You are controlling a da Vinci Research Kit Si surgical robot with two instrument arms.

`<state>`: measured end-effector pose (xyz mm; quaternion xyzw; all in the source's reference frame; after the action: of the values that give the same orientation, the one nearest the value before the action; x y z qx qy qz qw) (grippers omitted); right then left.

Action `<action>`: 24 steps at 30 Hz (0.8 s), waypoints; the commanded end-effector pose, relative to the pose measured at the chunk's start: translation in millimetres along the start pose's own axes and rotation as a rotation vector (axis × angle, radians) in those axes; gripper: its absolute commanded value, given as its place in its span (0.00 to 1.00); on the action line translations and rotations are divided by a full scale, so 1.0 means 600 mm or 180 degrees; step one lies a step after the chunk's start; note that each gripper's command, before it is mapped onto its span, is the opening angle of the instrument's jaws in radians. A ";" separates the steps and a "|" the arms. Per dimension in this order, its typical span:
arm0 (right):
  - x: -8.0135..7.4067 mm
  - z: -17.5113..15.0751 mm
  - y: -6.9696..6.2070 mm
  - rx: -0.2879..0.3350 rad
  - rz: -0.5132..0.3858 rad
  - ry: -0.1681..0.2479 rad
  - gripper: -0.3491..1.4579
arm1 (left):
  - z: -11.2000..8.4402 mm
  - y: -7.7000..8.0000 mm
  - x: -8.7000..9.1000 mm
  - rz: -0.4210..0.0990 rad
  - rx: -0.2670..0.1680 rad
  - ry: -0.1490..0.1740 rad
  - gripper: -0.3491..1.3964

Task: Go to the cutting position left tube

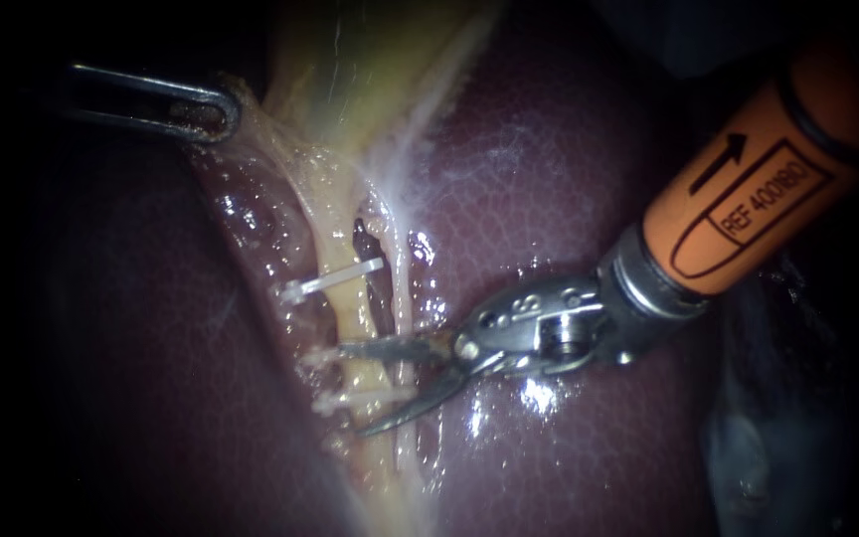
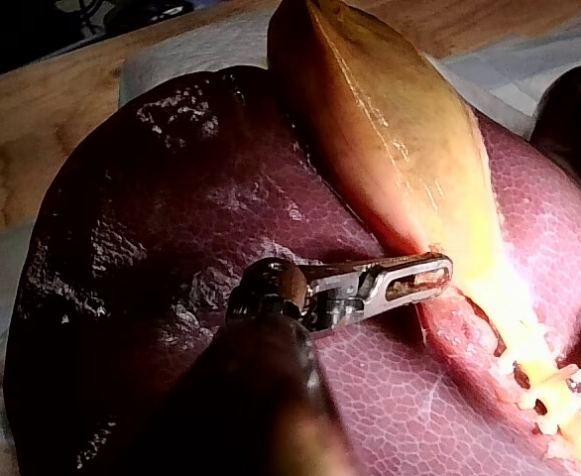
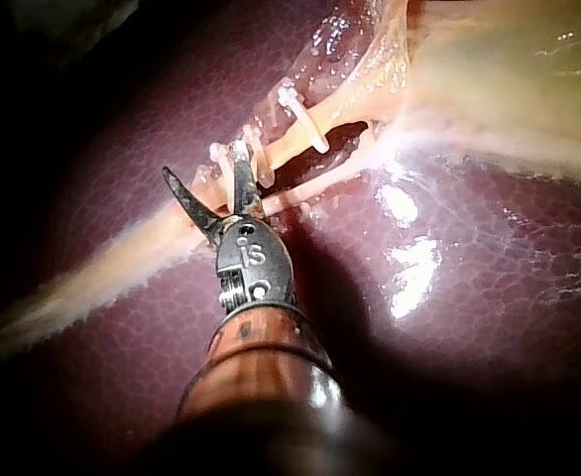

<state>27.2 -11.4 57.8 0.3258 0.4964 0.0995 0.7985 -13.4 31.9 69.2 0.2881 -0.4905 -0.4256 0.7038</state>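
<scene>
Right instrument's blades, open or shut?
Open: right instrument shows a clear gap between its two blades, spread at the tube.

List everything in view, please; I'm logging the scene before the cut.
liver: one, dark red-brown, under the gallbladder and tubes.
gallbladder: one, yellow-tan, lying on the liver.
left tube: one, pale yellow, below the gallbladder.
right tube: one, whitish, thinner, beside the left tube.
clips: three, white, across the left tube.
board: one, light wood, beneath the liver.
cloth: one, white, between board and liver.
left tool: one, silver, jaws shut on the gallbladder's edge.
right tool: one, silver tip on an orange shaft, blades open at the left tube.
</scene>
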 end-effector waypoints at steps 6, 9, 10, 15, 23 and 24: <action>-0.0024 -0.0016 0.0028 -0.0017 -0.0008 -0.0004 0.73 | -0.0001 0.0000 0.0000 0.0001 0.0002 0.0001 0.00; -0.0036 -0.0023 0.0045 -0.0026 0.0054 -0.0003 0.72 | -0.0002 0.0000 0.0000 0.0001 0.0002 0.0001 0.00; -0.0041 -0.0025 0.0053 -0.0029 0.0075 -0.0003 0.72 | -0.0002 0.0000 0.0000 0.0001 0.0002 0.0001 0.00; -0.0059 -0.0026 0.0079 -0.0018 0.0157 -0.0005 0.74 | -0.0002 0.0000 0.0000 0.0001 0.0002 0.0001 0.00; -0.0079 -0.0001 0.0109 0.0069 0.0331 -0.0017 0.76 | -0.0001 0.0000 0.0001 0.0002 0.0001 0.0001 0.00; -0.0081 0.0001 0.0112 0.0067 0.0348 -0.0018 0.77 | -0.0001 0.0001 0.0001 0.0002 0.0001 0.0000 0.00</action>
<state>26.1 -8.6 65.8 0.3638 0.4758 0.1387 0.7887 -13.4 31.9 69.2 0.2883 -0.4907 -0.4251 0.7038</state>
